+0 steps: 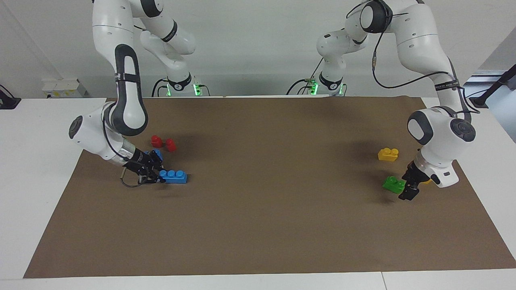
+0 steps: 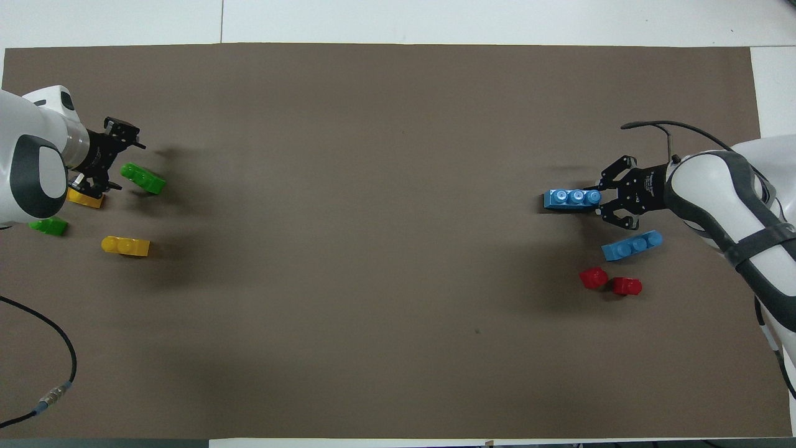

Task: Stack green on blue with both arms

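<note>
A green brick (image 1: pixel 394 184) lies on the brown mat at the left arm's end; it also shows in the overhead view (image 2: pixel 143 178). My left gripper (image 1: pixel 406 185) (image 2: pixel 121 157) is open, low and right beside it, holding nothing. A second green brick (image 2: pixel 48 226) is partly hidden by the left arm. A blue brick (image 1: pixel 173 176) (image 2: pixel 572 199) lies at the right arm's end. My right gripper (image 1: pixel 158 172) (image 2: pixel 601 199) is closed on it, with its fingers on either side of that brick's end. A second blue brick (image 2: pixel 632 244) lies nearer to the robots.
Two small red bricks (image 2: pixel 594 277) (image 2: pixel 627 285) lie next to the second blue brick, nearer to the robots. Two yellow bricks (image 2: pixel 85 198) (image 2: pixel 125 246) lie near the green ones. A black cable (image 2: pixel 56 386) lies at the left arm's near corner.
</note>
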{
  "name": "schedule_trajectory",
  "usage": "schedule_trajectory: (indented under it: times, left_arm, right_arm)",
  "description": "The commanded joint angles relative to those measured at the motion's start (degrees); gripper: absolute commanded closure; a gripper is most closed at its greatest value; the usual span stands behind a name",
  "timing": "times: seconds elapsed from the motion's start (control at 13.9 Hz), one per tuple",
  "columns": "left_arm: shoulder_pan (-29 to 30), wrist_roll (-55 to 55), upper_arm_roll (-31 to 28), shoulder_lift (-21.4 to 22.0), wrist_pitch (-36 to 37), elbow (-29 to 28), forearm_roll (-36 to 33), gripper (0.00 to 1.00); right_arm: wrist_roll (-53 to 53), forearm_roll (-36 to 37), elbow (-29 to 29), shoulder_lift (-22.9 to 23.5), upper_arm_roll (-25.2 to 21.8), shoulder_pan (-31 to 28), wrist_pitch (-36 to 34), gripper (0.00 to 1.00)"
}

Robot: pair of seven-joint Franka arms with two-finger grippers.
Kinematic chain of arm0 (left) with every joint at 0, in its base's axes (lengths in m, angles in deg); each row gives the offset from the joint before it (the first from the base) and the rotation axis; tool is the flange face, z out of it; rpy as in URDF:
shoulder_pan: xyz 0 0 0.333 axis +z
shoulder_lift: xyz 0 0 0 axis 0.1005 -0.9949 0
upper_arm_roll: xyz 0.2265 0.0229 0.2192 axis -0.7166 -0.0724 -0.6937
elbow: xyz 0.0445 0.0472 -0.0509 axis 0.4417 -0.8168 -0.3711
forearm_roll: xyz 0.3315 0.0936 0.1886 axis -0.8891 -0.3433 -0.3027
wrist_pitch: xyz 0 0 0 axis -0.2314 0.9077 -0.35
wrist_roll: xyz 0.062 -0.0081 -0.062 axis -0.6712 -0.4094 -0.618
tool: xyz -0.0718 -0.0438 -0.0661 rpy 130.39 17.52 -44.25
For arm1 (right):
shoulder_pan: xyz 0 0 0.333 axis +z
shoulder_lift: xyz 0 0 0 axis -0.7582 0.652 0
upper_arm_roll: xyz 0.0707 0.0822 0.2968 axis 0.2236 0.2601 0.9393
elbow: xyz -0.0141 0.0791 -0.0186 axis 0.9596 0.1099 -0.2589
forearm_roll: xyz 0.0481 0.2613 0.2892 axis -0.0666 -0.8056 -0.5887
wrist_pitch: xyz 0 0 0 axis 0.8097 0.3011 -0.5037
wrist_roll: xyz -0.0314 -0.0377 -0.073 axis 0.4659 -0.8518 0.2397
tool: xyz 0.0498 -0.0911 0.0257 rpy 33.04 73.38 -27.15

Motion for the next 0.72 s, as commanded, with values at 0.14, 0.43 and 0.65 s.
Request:
schedule_trajectory:
  times: [0.14,0.43,0.65]
  left_arm:
    - [0.2,-0.9,0.1,0.2,-1.2,-0.9,-1.2,0.55]
    - [-0.2,-0.9,0.1,0.2,1.1,0.8,-1.1,1.0]
    - [0.4,-1.1,0.2,0.5,5.5,2.7,-0.4,1.0]
  right_arm:
    - [3.5,-1.5,9.3,-1.2,0.5,4.3,-7.5,1.0]
    - [19.0,-1.1,13.2,-2.6,0.6,15.6,-4.5,1.0]
    - [25.5,-1.4,12.7,-2.7,0.6,24.5,0.5,1.0]
